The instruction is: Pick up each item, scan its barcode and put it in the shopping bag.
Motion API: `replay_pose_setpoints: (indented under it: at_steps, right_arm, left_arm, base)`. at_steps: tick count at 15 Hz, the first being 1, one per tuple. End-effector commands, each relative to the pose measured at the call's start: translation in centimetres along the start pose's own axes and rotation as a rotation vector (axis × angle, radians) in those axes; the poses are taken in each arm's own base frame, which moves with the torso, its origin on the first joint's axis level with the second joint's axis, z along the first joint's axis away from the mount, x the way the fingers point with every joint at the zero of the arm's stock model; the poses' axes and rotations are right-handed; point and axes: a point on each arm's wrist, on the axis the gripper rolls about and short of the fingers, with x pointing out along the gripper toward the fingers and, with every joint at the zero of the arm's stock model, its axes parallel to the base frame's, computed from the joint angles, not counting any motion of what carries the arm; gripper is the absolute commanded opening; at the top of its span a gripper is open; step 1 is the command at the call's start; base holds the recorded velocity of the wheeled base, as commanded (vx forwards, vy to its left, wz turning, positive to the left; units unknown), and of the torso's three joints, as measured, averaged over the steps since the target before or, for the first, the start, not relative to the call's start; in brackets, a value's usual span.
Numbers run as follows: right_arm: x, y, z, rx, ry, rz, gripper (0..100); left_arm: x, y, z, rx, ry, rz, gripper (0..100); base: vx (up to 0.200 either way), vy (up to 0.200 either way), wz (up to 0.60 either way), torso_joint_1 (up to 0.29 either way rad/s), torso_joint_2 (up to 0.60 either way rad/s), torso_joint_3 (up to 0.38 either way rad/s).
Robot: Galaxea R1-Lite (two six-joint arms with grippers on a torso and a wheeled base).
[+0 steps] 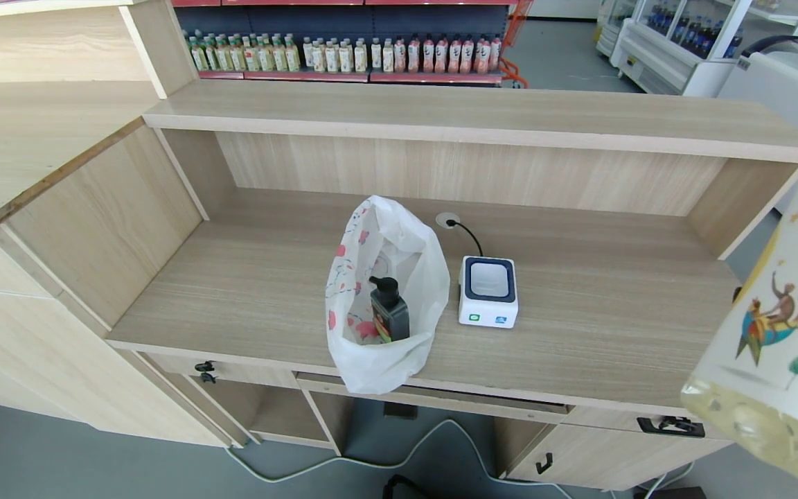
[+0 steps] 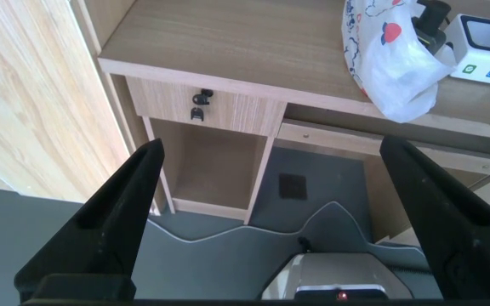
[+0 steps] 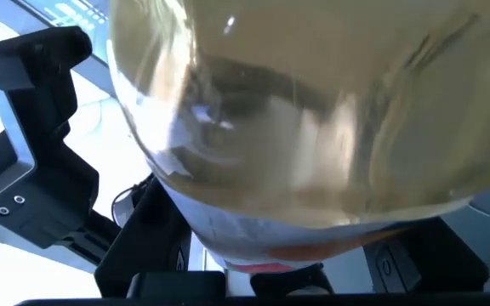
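A white shopping bag (image 1: 378, 291) with a red flower print stands open on the wooden counter (image 1: 579, 333), and a black pump bottle (image 1: 389, 310) stands upright inside it. Just right of the bag sits the white barcode scanner (image 1: 488, 291). A large clear bottle of pale yellow drink (image 1: 780, 326) with a picture label hangs close to the head camera at the far right, off the counter's right end. My right gripper (image 3: 262, 136) is shut on that bottle (image 3: 313, 110). My left gripper (image 2: 270, 212) stands open with nothing in it, above counter height and back from the counter's left drawer; bag (image 2: 390, 59) and scanner (image 2: 481, 47) lie beyond it.
The counter has a raised back shelf (image 1: 482, 114) and side walls (image 1: 115, 222). A black cable (image 1: 470, 235) runs from the scanner to a hole in the counter top. Keys hang in the drawer locks (image 1: 205, 371). A grey cable (image 1: 343, 464) lies on the floor.
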Motion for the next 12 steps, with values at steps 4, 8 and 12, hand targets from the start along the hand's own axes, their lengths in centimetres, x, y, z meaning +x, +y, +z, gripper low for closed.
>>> replay_pose_setpoints:
  at_steps: [4, 8, 12]
  right_arm:
    - [0.9, 0.3, 0.0, -0.019, 0.031, 0.063, 0]
    - [1.3, 0.2, 0.4, -0.021, 0.035, 0.075, 0]
    - [1.5, -0.2, 0.3, -0.023, 0.041, 0.072, 0]
  left_arm:
    - [0.0, 0.0, 0.0, 0.0, 0.0, 0.0, 100]
    - [0.0, 0.0, 0.0, 0.0, 0.0, 0.0, 100]
    - [0.0, 0.0, 0.0, 0.0, 0.0, 0.0, 100]
  base:
    - [0.0, 0.0, 0.0, 0.0, 0.0, 0.0]
    - [0.0, 0.0, 0.0, 0.0, 0.0, 0.0]
    - [0.0, 0.0, 0.0, 0.0, 0.0, 0.0]
